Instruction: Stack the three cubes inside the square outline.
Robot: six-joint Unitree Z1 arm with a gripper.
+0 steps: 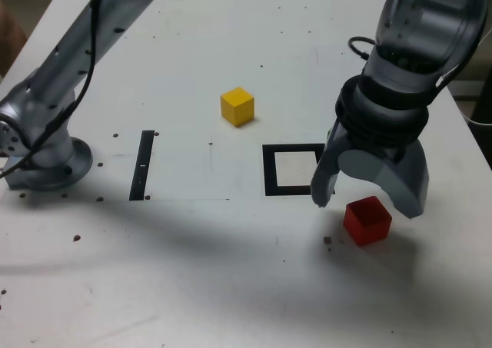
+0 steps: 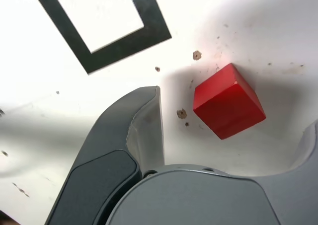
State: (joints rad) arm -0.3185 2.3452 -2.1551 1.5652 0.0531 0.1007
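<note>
- Exterior view: my gripper (image 1: pixel 367 198) hangs over the red cube (image 1: pixel 367 220), jaws spread wide and gripping nothing. One jaw tip is well above the bench (image 1: pixel 192 271) on the side of the cube toward this view's left; the other hangs toward the cube's right.
- The red cube sits on the bench just outside the square outline (image 1: pixel 296 169), off its near right corner in this view.
- The outline's white centre is bare; nothing stands in it yet.
- The yellow cube (image 1: pixel 237 106) rests alone, well apart from the outline, farther back and to this view's left.
- I see no green cube in this view. A black strip (image 1: pixel 142 164) lies at the left, apart from all this.
- Wrist view: the red cube (image 2: pixel 228 101) lies between my open jaws, touching neither. It is turned at an angle to them.
- A corner of the outline (image 2: pixel 114 46) shows beyond the cube, empty.
- My judgement: no cube is placed, so the whole stack remains. The first pick is only being lined up.
</note>
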